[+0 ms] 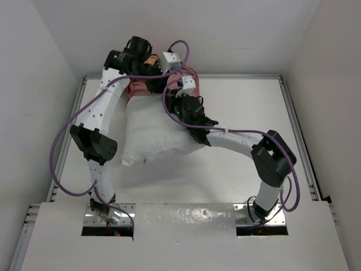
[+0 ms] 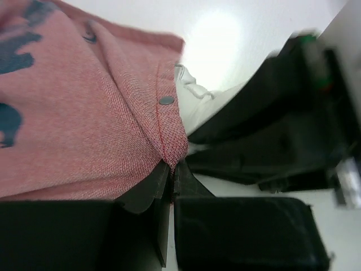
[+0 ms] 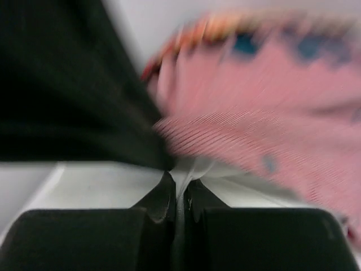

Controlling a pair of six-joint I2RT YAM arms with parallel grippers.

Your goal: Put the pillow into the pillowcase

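The pillow (image 1: 155, 132) lies in the middle of the table (image 1: 225, 180). The pillowcase (image 1: 138, 89) sits at its far end. The left gripper (image 2: 172, 166) pinches the pillowcase's edge (the right gripper (image 3: 179, 180) is to its right, on the pillow).

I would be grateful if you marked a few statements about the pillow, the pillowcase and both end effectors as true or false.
1. The left end effector is shut on the pillowcase at its hem. True.
2. The pillow is fully inside the pillowcase. False: most of it lies bare on the table.
3. The right end effector is wide open. False: it is shut on white fabric; whose fabric is unclear.
4. The pillowcase sits at the pillow's far end. True.
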